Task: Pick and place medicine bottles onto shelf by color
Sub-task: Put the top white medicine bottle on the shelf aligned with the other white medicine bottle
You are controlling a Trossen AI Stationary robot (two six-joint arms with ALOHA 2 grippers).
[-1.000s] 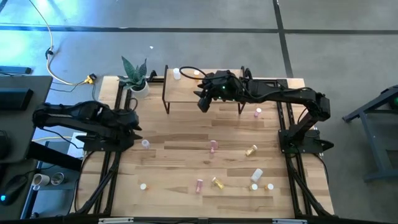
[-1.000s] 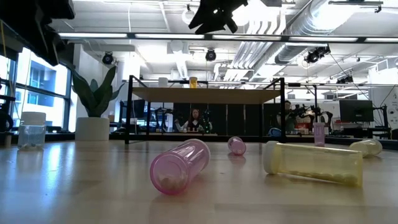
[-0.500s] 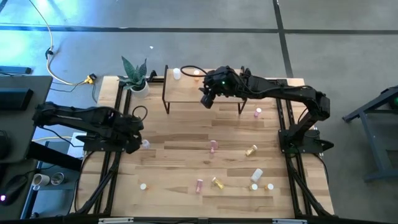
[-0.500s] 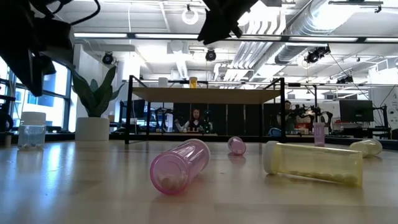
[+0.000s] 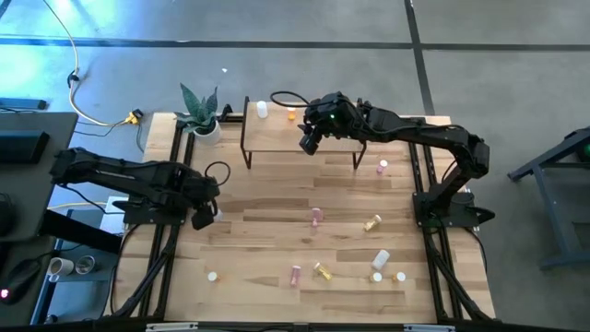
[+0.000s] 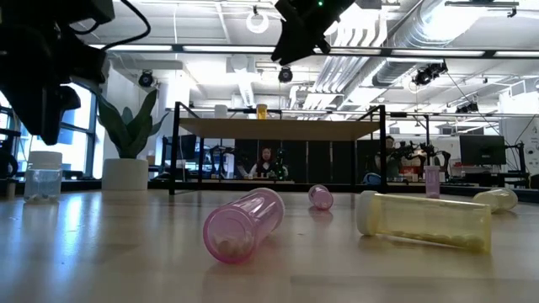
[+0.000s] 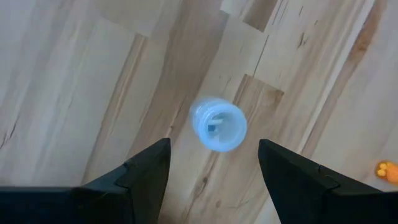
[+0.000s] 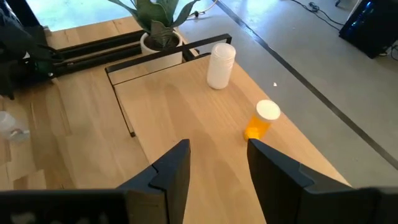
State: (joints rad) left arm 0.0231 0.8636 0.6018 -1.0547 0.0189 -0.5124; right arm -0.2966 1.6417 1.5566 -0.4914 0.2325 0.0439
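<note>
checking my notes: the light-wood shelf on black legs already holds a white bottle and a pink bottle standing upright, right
Not quite. The light-wood shelf on black legs holds an upright white bottle and an upright orange bottle with a white cap, not a pink one. The right wrist view shows both clearly.

Upright bottle (image 7: 217, 124) on the tabletop (image 5: 267, 240), below and between the left jaws. Shelf (image 8: 186, 124) beneath the right jaws; two bottles (image 8: 221, 65) (image 8: 262, 119) stand on it beyond them, potted plant (image 8: 160, 25) farther off.
</note>
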